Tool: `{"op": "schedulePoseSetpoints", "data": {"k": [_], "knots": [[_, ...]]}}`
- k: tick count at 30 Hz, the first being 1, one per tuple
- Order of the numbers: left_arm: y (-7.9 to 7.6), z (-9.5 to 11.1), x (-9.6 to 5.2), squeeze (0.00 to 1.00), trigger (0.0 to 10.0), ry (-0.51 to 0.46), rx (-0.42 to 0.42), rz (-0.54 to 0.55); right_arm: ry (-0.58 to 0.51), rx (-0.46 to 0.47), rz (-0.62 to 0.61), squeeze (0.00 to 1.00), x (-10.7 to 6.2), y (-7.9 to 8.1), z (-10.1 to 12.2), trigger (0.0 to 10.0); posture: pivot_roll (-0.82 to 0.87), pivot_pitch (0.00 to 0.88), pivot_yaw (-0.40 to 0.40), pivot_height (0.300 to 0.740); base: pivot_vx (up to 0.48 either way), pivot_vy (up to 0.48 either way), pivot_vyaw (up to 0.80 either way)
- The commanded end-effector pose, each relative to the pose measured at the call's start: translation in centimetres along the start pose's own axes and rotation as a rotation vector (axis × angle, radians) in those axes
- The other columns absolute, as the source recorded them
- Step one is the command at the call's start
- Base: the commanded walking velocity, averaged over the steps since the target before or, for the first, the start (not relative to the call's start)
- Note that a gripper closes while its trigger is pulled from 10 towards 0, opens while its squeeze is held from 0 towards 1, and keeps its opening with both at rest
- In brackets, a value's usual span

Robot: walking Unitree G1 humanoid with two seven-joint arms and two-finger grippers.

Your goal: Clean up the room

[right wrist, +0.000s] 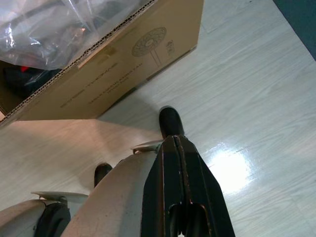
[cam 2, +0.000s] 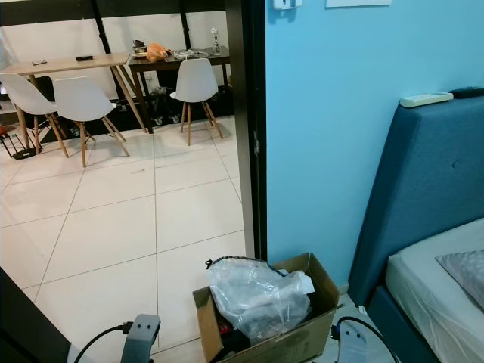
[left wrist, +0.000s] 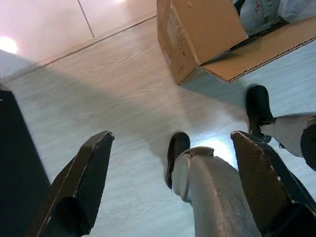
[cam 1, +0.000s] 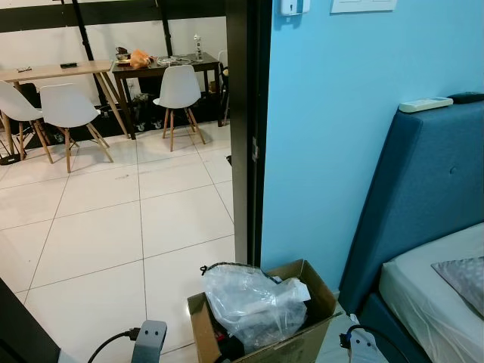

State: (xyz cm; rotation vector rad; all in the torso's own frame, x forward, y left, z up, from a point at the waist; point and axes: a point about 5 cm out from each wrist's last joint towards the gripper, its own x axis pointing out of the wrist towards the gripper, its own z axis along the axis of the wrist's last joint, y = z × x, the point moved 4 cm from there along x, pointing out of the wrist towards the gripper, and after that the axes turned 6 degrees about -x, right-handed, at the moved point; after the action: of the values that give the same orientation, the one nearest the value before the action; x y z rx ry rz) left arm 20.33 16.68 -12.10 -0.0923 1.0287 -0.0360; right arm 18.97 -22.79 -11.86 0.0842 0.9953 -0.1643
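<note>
An open cardboard box (cam 1: 321,302) stands on the floor just before me, beside the doorway. A crumpled clear plastic bag (cam 1: 253,302) bulges out of its top, with dark and red items under it. My left gripper (left wrist: 173,143) hangs open above the pale wood floor, a short way from a corner of the box (left wrist: 197,34), with nothing between its fingers. My right gripper (right wrist: 176,148) is shut and holds nothing, pointing down at the floor beside the box's printed side (right wrist: 128,69). Both forearms hang low at the bottom of the eye views.
A dark door frame (cam 1: 246,128) and a blue wall rise behind the box. A blue headboard (cam 1: 423,197) with a remote (cam 1: 425,104) on top and a mattress (cam 1: 431,295) stand at the right. Beyond the doorway are white tiles, white chairs (cam 1: 68,110) and tables (cam 1: 162,68). A dark panel (cam 1: 19,333) is at the left.
</note>
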Motion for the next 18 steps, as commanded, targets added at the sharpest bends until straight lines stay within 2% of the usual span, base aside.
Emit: {"op": "schedulePoseSetpoints", "data": {"k": [1,8,18], "knots": [[0.17,-0.21,-0.03,0.00,10.0,0.010,0.014,0.005,0.011,-0.011,0.004,0.00,0.02,0.26,-0.20,10.0,0.06,0.016,-0.033,0.722,-0.341,0.000,0.00],[0.20,-0.44,-0.06,0.00,10.0,0.016,0.012,0.006,0.017,-0.014,0.002,0.00,-0.01,0.20,-0.38,10.0,0.06,0.013,-0.034,0.722,-0.343,0.000,0.00],[0.13,-0.53,-0.06,0.00,10.0,0.020,0.011,0.000,0.022,-0.014,0.001,0.00,-0.02,0.19,-0.52,10.0,0.06,0.014,-0.033,0.722,-0.480,0.000,0.00]]}}
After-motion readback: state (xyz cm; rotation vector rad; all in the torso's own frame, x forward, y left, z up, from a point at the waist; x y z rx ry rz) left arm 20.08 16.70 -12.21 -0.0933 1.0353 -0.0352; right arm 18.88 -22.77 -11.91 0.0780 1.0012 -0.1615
